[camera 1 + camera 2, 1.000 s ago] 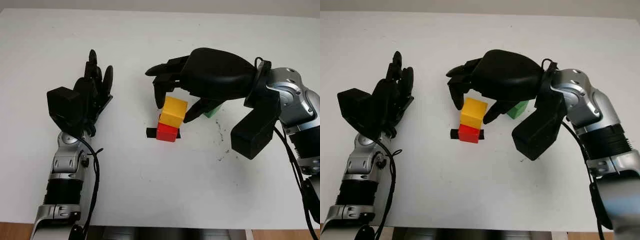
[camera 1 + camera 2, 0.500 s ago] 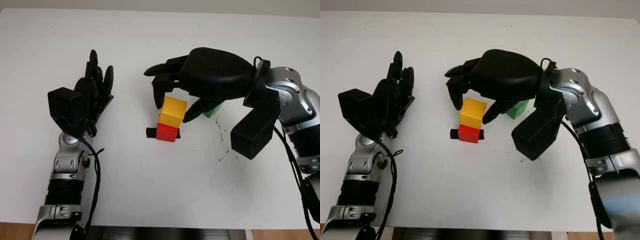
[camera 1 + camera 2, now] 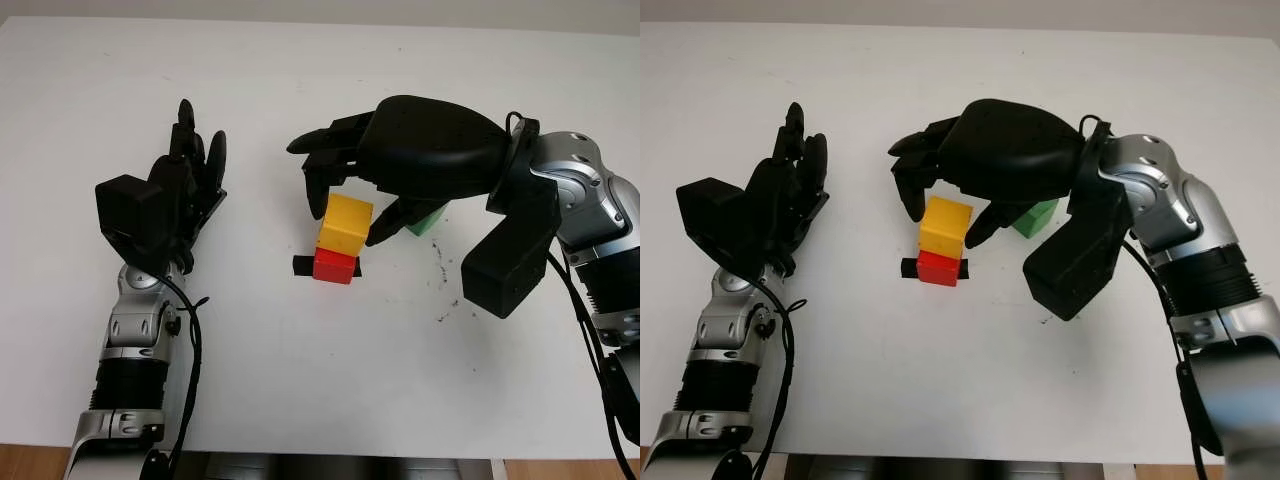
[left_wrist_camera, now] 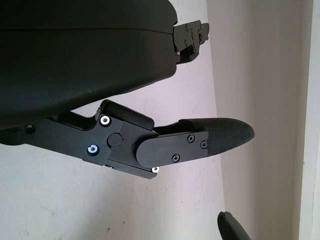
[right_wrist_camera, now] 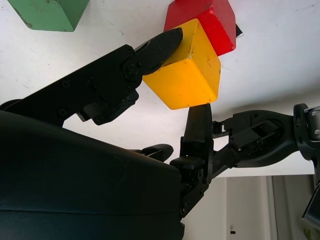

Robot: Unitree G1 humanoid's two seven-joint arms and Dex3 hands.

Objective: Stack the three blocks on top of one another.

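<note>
On the white surface [image 3: 320,380] the open left hand [image 3: 185,185] waits off to the side, while the right hand [image 3: 345,215] clamps the yellow block [image 3: 345,224] atop the red block [image 3: 334,266], seating it askew, the green block [image 3: 1036,217] lying just beyond.
</note>
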